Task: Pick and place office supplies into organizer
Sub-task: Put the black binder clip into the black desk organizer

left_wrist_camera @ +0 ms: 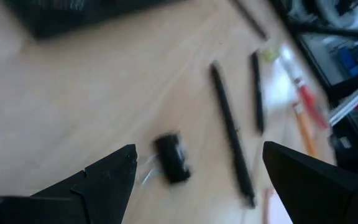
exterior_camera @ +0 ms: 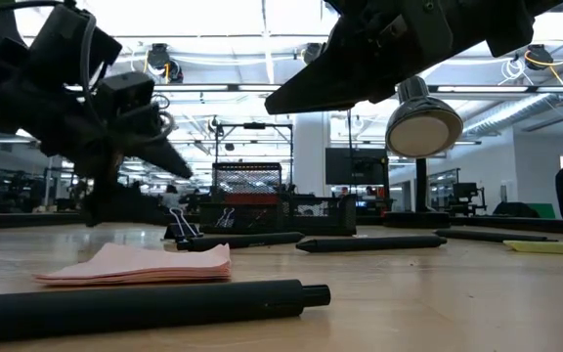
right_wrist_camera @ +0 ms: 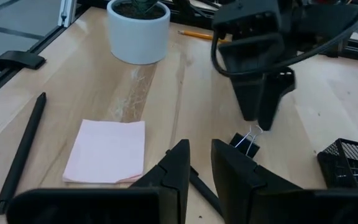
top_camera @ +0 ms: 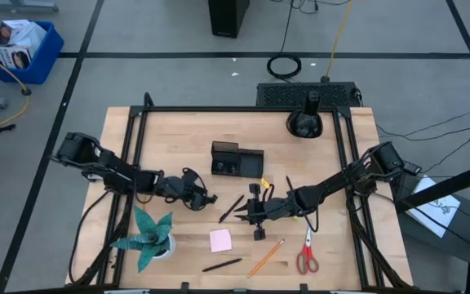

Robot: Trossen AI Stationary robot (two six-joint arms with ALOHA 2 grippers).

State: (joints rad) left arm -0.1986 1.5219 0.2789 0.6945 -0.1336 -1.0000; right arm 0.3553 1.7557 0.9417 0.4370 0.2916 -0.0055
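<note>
1 small black binder clip (left_wrist_camera: 171, 158) with silver wire handles rests on the pale wooden table (top_camera: 178, 139), directly below the left gripper (left_wrist_camera: 199, 151), whose 2 dark fingers stand wide apart on either side of it, holding nothing. The clip's squat black body sits on the wood and its wire handles rise towards the gripper's tip. The right wrist view shows this upright stance, with the handles touching or nearly touching the tip; the left wrist view, looking down, shows only the body and a faint glint of wire.

The right gripper (right_wrist_camera: 199, 152) hovers just beside, over the table's middle, its fingers drawn almost together with a slim gap and nothing seen clamped. Close by it lies the square pink sticky-note pad (right_wrist_camera: 107, 151), flat on the wood.

The high view shows the small black mesh organizer (top_camera: 237, 159), farther back on the table, well apart from the clip. There 1 slim black pen lies between the grippers, its long axis running diagonally, while the red-handled scissors (top_camera: 307, 251) and an orange pencil (top_camera: 265, 257) lie near the front edge
</note>
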